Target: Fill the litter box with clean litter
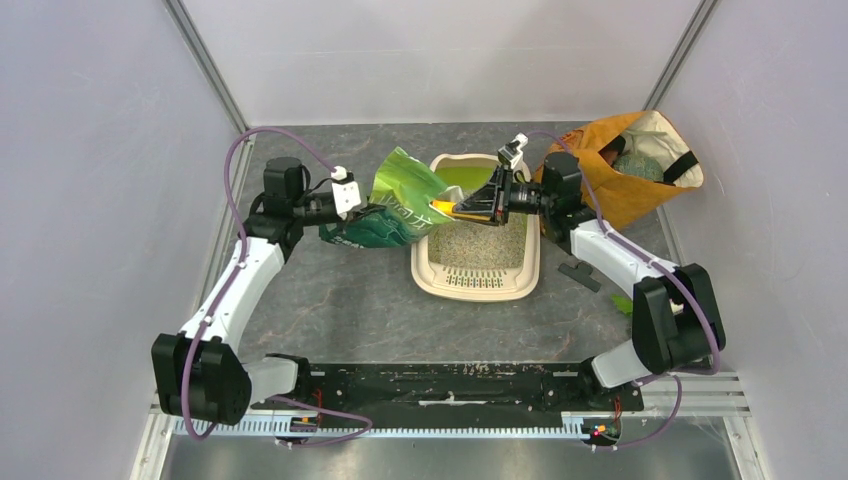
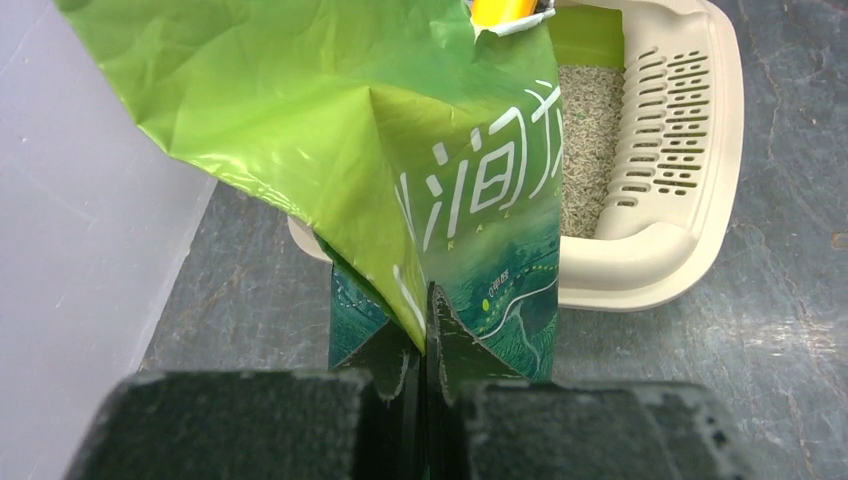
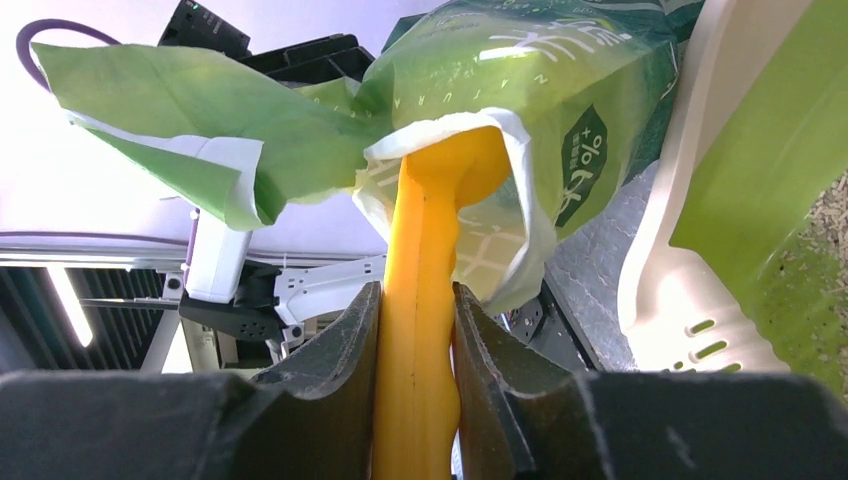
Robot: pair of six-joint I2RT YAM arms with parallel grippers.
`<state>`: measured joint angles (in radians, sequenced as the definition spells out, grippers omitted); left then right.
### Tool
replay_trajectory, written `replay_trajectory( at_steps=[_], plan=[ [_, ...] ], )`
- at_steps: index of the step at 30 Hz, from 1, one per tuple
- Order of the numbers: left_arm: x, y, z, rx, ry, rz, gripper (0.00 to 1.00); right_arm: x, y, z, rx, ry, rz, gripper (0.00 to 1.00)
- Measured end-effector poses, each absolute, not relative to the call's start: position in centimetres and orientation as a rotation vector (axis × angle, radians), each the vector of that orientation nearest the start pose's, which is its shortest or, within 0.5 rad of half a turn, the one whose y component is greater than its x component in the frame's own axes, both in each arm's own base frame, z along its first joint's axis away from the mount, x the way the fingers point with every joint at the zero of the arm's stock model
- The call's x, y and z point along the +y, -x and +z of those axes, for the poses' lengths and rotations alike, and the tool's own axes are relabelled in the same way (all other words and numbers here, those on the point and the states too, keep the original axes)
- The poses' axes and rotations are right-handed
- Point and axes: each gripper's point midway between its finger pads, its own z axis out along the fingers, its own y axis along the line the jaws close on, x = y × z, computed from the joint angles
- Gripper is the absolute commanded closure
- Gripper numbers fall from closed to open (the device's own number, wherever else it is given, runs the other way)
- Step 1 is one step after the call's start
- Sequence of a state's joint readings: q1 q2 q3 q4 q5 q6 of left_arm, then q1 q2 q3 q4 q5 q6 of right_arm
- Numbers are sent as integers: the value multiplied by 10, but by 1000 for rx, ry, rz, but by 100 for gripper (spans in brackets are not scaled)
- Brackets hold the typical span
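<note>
near the middle of the grey table (image 1: 330, 300), seen from overhead, the litter box (image 1: 475, 288) sits with its slotted grate toward the arms. the clean litter (image 1: 478, 245) covers the near part of its floor, and the far end shows bare lime green. the left gripper (image 1: 362, 212) holds a green printed bag (image 1: 395, 200) tipped over the box's left rim. the right gripper (image 1: 472, 208) reaches in from the right with a yellow tool (image 1: 458, 209) at the bag's mouth. an orange fabric bag (image 1: 620, 185) lies open behind the right arm, near the box's far right corner; only this view shows it.

the left wrist view settles what the overhead one cannot: the left fingers are clenched on a light green fold in the bag's side, which is pinched flat between them. past the bag it shows the grate and a strip of litter beside it, with the yellow tip just peeking in at the top edge.

the right wrist view shows the right fingers grasping the tool's handle, one touching each side. the tool's far end sits inside the bag's white-lined opening, so its head is hidden. the box's beige rim stands just to the right of the bag.
</note>
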<state>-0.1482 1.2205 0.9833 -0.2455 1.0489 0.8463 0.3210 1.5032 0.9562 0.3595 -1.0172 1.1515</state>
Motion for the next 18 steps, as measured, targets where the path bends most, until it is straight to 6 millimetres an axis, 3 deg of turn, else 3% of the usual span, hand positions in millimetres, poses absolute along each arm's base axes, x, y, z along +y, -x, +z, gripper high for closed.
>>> replay_trajectory(
  at_steps=[18],
  plan=[
    [-187,-318,244,1294,-1343,-630,98,242,-296,267,2066,2,1832,100]
  ],
)
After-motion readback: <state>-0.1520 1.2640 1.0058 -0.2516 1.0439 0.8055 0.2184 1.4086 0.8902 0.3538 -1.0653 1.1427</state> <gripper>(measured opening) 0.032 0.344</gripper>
